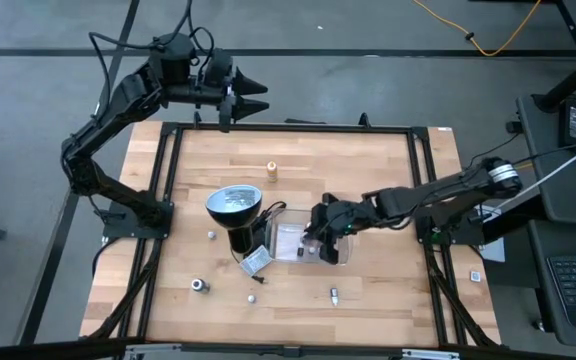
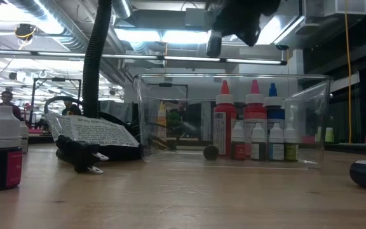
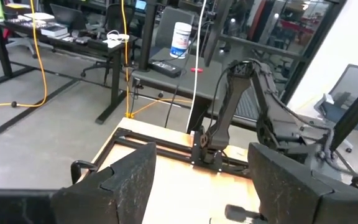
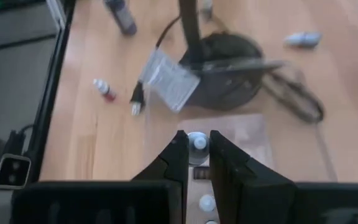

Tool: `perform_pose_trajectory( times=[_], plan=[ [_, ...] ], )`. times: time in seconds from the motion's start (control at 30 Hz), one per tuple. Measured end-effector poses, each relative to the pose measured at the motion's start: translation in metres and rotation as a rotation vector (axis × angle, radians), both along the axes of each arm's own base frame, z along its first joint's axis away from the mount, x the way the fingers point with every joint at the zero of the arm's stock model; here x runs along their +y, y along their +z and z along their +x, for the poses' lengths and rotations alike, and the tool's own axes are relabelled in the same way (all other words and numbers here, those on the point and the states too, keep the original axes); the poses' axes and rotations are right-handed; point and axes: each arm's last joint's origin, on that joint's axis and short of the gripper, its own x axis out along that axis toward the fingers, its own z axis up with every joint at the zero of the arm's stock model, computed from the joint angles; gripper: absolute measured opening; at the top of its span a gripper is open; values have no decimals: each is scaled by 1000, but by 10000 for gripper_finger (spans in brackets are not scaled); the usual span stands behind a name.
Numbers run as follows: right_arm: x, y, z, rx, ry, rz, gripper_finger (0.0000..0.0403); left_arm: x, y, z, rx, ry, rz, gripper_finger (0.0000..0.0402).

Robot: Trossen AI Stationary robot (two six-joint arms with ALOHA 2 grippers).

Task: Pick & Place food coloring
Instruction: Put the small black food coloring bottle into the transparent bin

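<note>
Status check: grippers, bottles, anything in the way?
Right gripper holding a small bottle, above tray. Left gripper open, parked past table's far edge. Bottles upright in tray, others scattered. Lamp beside tray.

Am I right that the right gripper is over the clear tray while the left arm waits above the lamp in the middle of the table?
Not quite. The right gripper is over the clear tray, but the left gripper is not above the lamp. The high view shows it held off at the table's far edge, well away from the lamp, with its fingers open.
</note>
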Motion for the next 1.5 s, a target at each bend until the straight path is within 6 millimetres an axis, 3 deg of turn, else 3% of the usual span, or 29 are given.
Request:
perform_pose_trajectory(
  times=[0.3, 0.7, 1.07, 1.3, 1.5],
  plan=[
    [7, -34, 24, 42, 68, 15, 47, 0, -1, 0, 11, -1, -1, 244],
    [10, -65, 38, 94, 74, -13, 47, -1, -4, -1, 39, -6, 6, 246],
    [5, -60, 45, 76, 56, -57, 47, -1, -6, -1, 60, -11, 20, 246],
    [-2, -63, 55, 194, 114, -98, 47, -1, -6, -1, 60, -11, 20, 242],
    [-6, -54, 60, 190, 139, -88, 47, -1, -6, -2, 65, -13, 26, 246]
  ],
)
